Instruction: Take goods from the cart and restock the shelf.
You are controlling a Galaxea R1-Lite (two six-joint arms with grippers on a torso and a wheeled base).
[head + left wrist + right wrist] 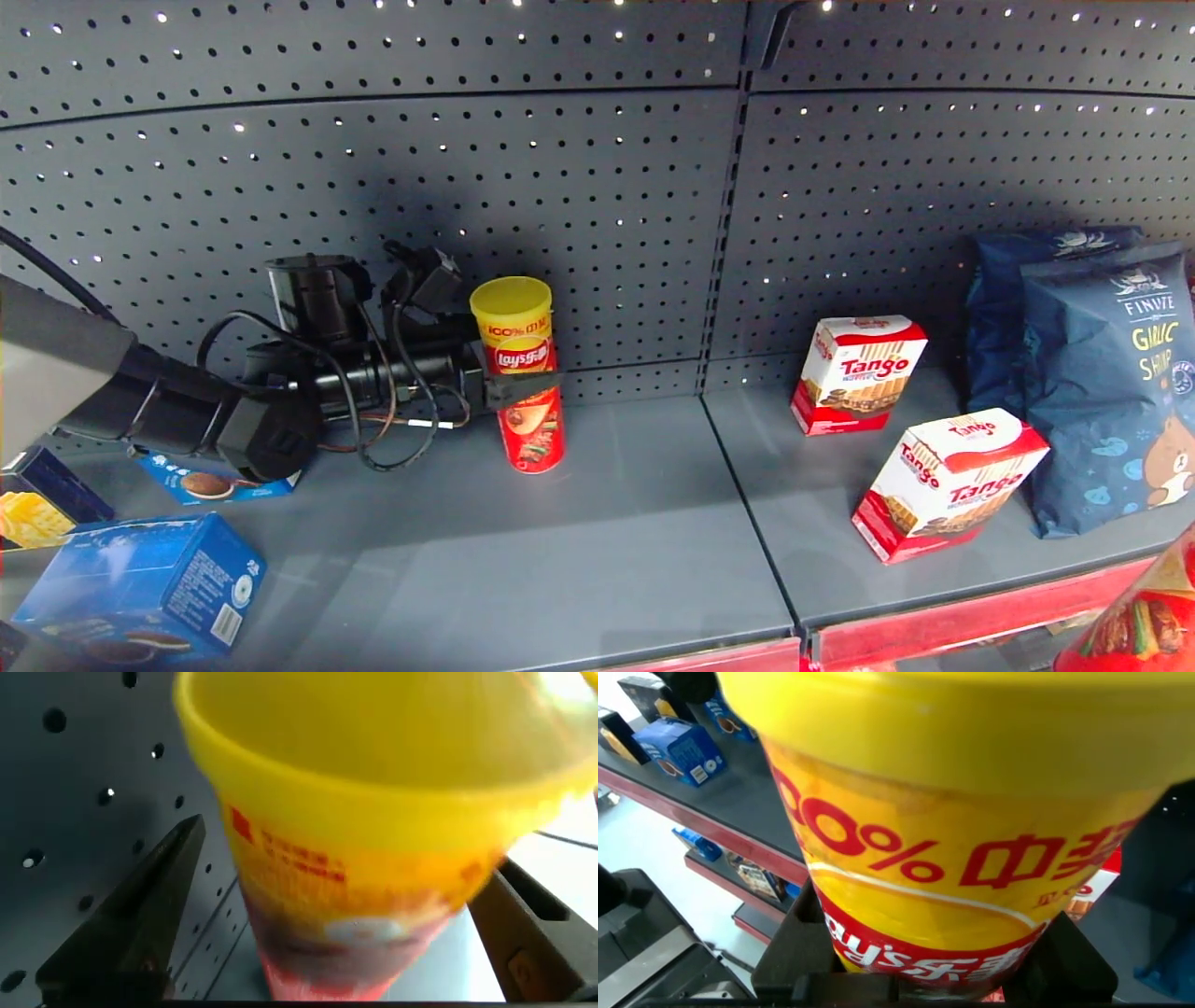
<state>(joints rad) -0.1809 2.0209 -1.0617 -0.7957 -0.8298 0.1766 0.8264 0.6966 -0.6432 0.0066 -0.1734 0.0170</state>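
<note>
Chip can [528,439], red with yellow lid: stands upright on the grey shelf [607,541], close to the pegboard back panel [579,159], left of the shelf seam.
Left gripper [534,385]: straddles that can at mid-height, fingers [131,929] parted, rear one showing a gap to the can wall.
Second chip can [971,859]: off the shelf, clamped high on its body by the right gripper [934,971].
Wafer boxes [859,373] [948,485]: two, red and white, right section, apart.
Blue snack bags [1106,373]: far right, upright near the back panel.
Blue cookie box [140,588]: left front.
</note>
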